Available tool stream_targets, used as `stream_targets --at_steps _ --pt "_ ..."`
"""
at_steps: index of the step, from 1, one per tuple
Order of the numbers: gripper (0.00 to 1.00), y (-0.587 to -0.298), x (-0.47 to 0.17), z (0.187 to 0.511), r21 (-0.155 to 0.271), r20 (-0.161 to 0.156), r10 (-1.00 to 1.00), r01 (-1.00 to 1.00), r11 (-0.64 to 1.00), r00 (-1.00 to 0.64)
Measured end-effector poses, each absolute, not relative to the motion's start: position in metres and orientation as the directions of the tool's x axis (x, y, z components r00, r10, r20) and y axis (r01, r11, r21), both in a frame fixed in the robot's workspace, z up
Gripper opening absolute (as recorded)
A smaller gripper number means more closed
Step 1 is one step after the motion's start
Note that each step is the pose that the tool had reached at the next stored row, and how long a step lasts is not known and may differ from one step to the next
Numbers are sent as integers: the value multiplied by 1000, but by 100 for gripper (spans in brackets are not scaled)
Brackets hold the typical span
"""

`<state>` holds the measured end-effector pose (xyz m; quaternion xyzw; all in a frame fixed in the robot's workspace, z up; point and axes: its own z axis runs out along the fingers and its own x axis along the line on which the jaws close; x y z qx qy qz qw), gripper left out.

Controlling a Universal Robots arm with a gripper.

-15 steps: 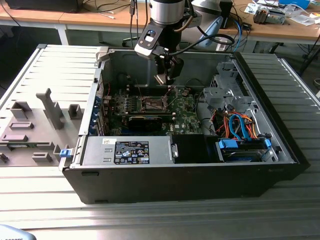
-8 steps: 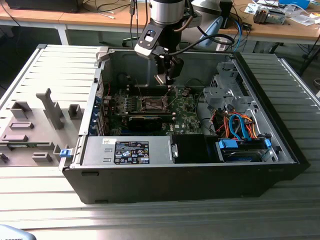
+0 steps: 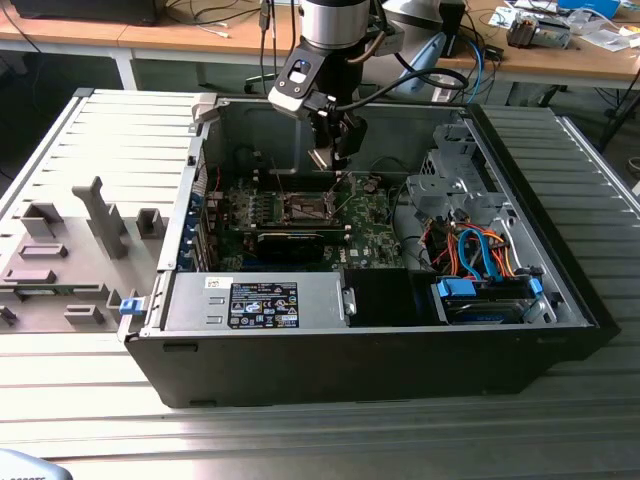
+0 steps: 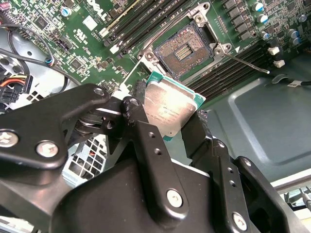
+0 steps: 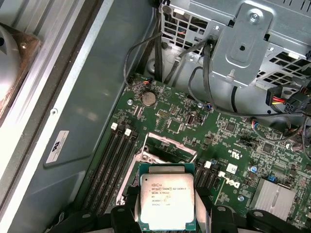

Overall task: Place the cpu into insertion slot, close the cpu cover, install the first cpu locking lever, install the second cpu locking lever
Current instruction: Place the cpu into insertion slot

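inside the open computer case (image 3: 350, 370), above the green circuit board (image 3: 375, 225), the jaws are closed on the one cpu (image 4: 170, 104), pinching it by two opposite edges. its pale printed face shows in both wrist views. the cpu hangs clear of the insertion slot (image 4: 185, 48) and is not seated. the slot's dark centre lies bare inside its metal rim.

one thin metal lever (image 4: 248, 64) juts out from a corner of the slot across a bank of long dark memory slots (image 4: 228, 68). a second bank (image 4: 146, 19) runs along the opposite side, so two banks flank the slot. one coin cell (image 5: 148, 99) sits on the board just beyond the slot, and one finned heat sink (image 5: 272, 194) stands further off. a grey perforated drive cage (image 5: 243, 43) rises at the board's edge, with loops of dark cable (image 5: 194, 82) drooping from it onto the board.

in the exterior view one long black card (image 3: 290, 243) lies across the board near the slot. one labelled power supply box (image 3: 255, 300) sits in front of it, and a bundle of blue and orange cables (image 3: 475, 255) is at the exterior view's right. the case rests on a ribbed metal surface (image 3: 300, 440), and a grey panel (image 3: 90, 160) lies flat at the exterior view's left.
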<state>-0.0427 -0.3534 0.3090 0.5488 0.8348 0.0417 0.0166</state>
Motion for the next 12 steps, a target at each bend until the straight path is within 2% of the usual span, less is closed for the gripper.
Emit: stream_targets --at_steps 6,9,12 --pt "54 -353 -43 309 81 21 918 916 394 -397" --pt "54 -353 -43 308 30 40 918 919 394 -395" --pt "54 -353 -43 308 10 48 918 919 394 -394"
